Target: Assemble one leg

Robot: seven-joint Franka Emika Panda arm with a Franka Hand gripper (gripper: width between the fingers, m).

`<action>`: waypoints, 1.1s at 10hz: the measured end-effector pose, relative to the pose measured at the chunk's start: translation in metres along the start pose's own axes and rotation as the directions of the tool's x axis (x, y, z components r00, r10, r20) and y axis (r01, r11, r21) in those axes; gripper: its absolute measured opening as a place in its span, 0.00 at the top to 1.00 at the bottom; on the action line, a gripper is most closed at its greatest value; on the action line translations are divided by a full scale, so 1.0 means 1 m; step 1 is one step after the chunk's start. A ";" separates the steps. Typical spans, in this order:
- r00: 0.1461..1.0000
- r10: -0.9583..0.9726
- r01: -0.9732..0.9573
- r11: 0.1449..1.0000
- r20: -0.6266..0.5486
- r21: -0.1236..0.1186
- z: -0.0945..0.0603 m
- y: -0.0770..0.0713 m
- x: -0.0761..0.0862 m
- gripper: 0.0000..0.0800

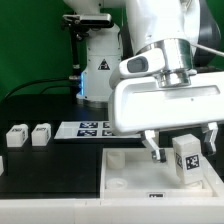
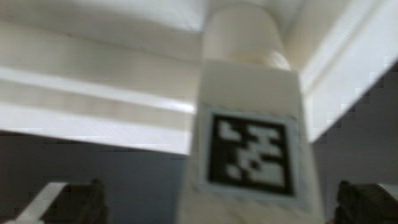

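- The leg (image 1: 187, 160) stands upright between the two fingers (image 1: 153, 150) of the gripper (image 1: 182, 150), with its tagged face turned toward the exterior camera.
- The jaws are spread wide. In the wrist view the leg (image 2: 249, 120) fills the middle, and dark gaps separate it from each of the fingers (image 2: 71, 200), so neither pad touches it.
- The leg rests on the large white tray-like piece (image 1: 125, 175), toward the exterior view's right end of it and close to the near rim.
- There is free room on both sides of the leg inside the jaws. The gap looks wider toward the exterior view's left.
- The rest of the tray-like piece has two round white parts toward the exterior view's left. Beyond its edge the black table (image 1: 50, 175) stretches open.
- Three legs can be counted for certain: the one between the fingers and two other legs (image 1: 17, 136) (image 1: 41, 133), which sit side by side on the table, well apart from the gripper.
- A pale speck at the exterior view's left border may be a fourth leg, but too little of it shows to tell.
- One marker board (image 1: 85, 128) lies flat behind the tray-like piece, just beside the two other legs.
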State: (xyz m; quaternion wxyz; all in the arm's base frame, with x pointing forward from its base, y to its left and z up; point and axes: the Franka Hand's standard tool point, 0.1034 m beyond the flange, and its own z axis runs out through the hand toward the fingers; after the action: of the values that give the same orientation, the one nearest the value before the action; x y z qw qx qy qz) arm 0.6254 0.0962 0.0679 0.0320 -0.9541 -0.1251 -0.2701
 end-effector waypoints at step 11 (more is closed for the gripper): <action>0.867 -0.012 -0.055 0.991 0.498 0.121 -0.008 -0.013 0.011 0.52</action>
State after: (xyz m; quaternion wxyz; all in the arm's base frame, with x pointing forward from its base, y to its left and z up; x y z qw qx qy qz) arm 0.6271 0.1105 0.0800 0.0645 -0.9886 -0.1359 -0.0062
